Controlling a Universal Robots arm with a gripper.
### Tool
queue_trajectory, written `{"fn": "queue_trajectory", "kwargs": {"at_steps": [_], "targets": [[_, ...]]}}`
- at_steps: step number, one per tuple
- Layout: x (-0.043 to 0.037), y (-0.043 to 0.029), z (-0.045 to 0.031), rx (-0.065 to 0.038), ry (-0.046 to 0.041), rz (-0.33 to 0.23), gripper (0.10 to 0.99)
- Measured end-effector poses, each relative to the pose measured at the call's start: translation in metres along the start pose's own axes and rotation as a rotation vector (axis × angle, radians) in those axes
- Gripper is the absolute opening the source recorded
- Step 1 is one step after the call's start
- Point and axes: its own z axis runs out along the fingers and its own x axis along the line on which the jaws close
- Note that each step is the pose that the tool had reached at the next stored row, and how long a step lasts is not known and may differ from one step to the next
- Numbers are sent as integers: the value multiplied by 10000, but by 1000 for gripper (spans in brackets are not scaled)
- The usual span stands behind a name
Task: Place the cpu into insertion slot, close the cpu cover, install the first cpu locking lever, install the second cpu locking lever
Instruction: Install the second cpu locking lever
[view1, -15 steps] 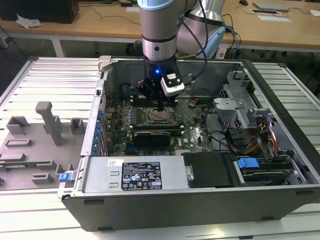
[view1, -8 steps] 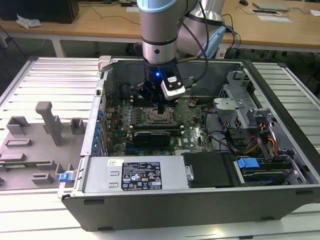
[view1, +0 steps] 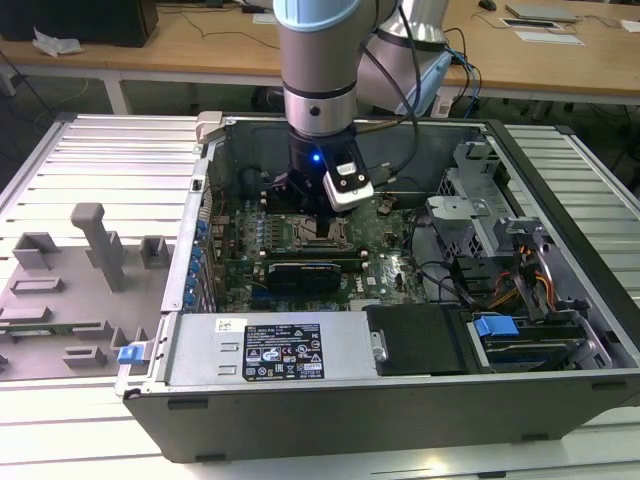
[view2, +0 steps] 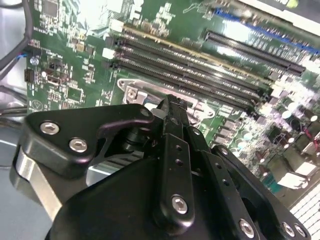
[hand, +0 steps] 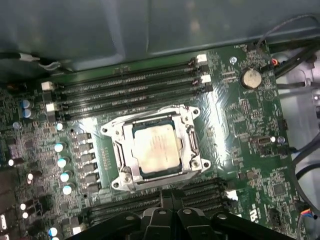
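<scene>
We see gripper (view2: 172, 107) with fingers pressed together, nothing between them, tips just above cpu cover (hand: 156, 150). Cover lies flat over insertion slot (hand: 192, 142); cpu (hand: 156, 149), dull silver, shows through its window. Memory slots (hand: 130, 87) flank socket on both sides; case wall (view1: 190, 240) well apart.

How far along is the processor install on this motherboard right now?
Done: the square silver-topped cpu lies in the black-framed insertion slot, and the silver-grey metal cpu cover frames it, apparently closed. In hand: nothing visibly carried; the black pincer sits just beside the socket edge. Left: I can't tell whether either locking lever is latched, so both remain unconfirmed.
</scene>
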Motion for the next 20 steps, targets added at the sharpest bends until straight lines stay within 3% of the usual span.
{"fn": "queue_trajectory", "kwargs": {"at_steps": [7, 9, 11, 13, 14, 18, 20], "targets": [[109, -45, 49, -294, 63, -24, 106], [126, -106, 67, -435, 94, -36, 106], [129, -164, 80, -608, 129, -43, 106], [156, -195, 89, -1031, 218, -29, 106], [168, -213, 97, -1156, 244, -25, 106], [170, -351, 136, -1461, 307, -13, 106], [176, -368, 143, -1652, 348, -15, 106]]}}
